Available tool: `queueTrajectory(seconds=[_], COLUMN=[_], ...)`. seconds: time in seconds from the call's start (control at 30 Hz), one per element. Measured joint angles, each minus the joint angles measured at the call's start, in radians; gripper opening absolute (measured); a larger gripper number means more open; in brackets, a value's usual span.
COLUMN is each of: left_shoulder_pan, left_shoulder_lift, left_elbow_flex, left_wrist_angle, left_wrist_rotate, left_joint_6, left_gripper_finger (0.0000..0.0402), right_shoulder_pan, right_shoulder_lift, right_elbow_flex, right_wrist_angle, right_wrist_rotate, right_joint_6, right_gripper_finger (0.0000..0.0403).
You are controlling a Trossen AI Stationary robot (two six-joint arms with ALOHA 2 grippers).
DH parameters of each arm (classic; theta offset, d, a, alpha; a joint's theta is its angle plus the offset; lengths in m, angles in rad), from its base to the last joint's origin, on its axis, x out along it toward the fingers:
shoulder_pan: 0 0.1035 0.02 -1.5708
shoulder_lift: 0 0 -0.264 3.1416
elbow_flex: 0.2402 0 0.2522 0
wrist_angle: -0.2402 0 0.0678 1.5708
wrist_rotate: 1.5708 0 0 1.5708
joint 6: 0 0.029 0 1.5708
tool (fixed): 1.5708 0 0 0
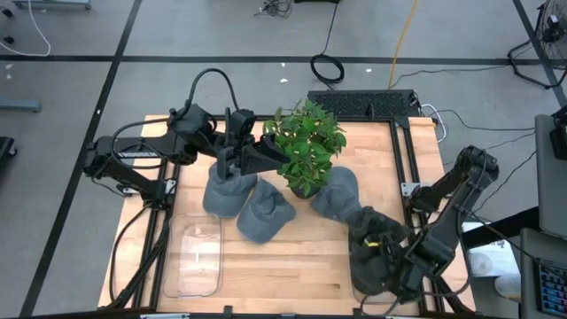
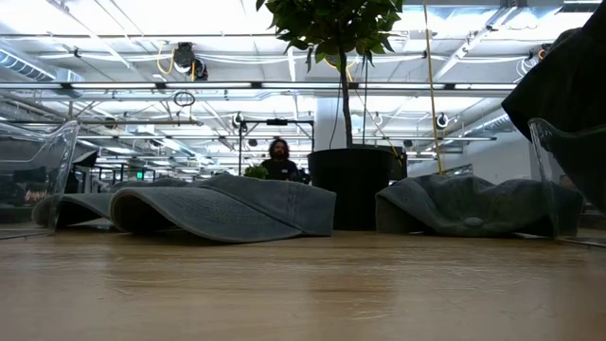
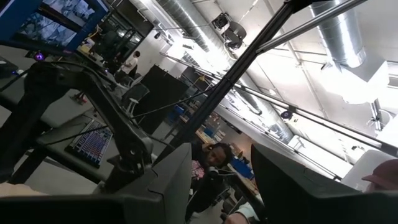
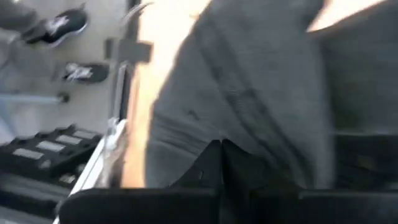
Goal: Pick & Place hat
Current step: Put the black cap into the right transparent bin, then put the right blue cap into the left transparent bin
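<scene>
Hats of soft grey denim lie across a wooden table (image 1: 301, 257), seen from above. Nearest, at the right front corner, the right gripper (image 1: 383, 252) has its jaws closed on a dark grey hat (image 1: 372, 266), which hangs over a clear plastic bin (image 2: 568, 180) whose wall shows at the right of the low view. The right wrist view shows grey cloth (image 4: 249, 93) bunched right in front of the closed fingers. At the left front lies a second clear bin (image 1: 197, 257), with nothing visible in it.

Farther back, three more hats rest on the table around a potted plant (image 1: 307, 142): a left hat (image 1: 228, 193), a middle hat (image 1: 264, 214) and a right hat (image 1: 337, 197). The left gripper (image 1: 266, 158) hovers above the left hat, beside the plant, with its jaws partly open and holding nothing.

Each hat looks light, floppy and easy to crumple, not fragile. The curved brim seems the stiffest part, so a pinch on the brim or a fold of the crown should hold best.

Beyond the table, a person (image 2: 278, 159) sits far off.
</scene>
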Motion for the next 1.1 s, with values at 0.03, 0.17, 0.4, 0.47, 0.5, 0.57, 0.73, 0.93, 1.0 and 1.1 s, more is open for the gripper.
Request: queueTrajectory(seconds=[0.03, 0.17, 0.4, 0.47, 0.5, 0.57, 0.73, 0.93, 1.0, 1.1], left_shoulder_pan=[0.000, 0.000, 0.000, 0.000, 0.000, -0.002, -0.005, -0.005, -0.005, -0.004], left_shoulder_lift=[0.000, 0.000, 0.000, 0.000, 0.000, 0.000, 0.000, 0.000, 0.000, 0.000], left_elbow_flex=[0.000, 0.000, 0.000, 0.000, 0.000, 0.000, 0.000, 0.000, 0.000, 0.000], left_wrist_angle=[0.000, 0.000, 0.000, 0.000, 0.000, 0.000, 0.000, 0.001, 0.000, 0.001], left_wrist_rotate=[0.000, 0.000, 0.000, 0.001, 0.001, 0.001, 0.009, 0.077, 0.081, 0.082], left_joint_6=[0.000, 0.002, 0.002, -0.002, -0.002, -0.006, -0.040, -0.048, -0.029, 0.017], left_gripper_finger=[0.0175, 0.0175, 0.0175, 0.0175, 0.0175, 0.0175, 0.0175, 0.0175, 0.0175, 0.0175], right_shoulder_pan=[-0.008, -0.037, -0.084, -0.090, -0.091, -0.090, -0.086, -0.096, -0.111, -0.144], right_shoulder_lift=[-0.012, -0.046, -0.052, -0.051, -0.051, -0.057, -0.132, -0.250, -0.301, -0.376], right_elbow_flex=[0.000, 0.000, -0.017, -0.032, -0.034, -0.028, 0.057, 0.153, 0.155, 0.155], right_wrist_angle=[-0.014, -0.071, -0.129, -0.130, -0.131, -0.130, -0.128, -0.149, -0.155, -0.152], right_wrist_rotate=[0.020, 0.064, 0.139, 0.127, 0.123, 0.100, 0.056, 0.201, 0.263, 0.281], right_joint_6=[0.001, -0.012, -0.094, -0.096, -0.094, -0.091, -0.001, 0.034, 0.034, 0.037], right_gripper_finger=[0.0000, 0.0000, 0.0000, 0.0000, 0.0000, 0.0000, 0.0000, 0.0000, 0.0000, 0.0000])
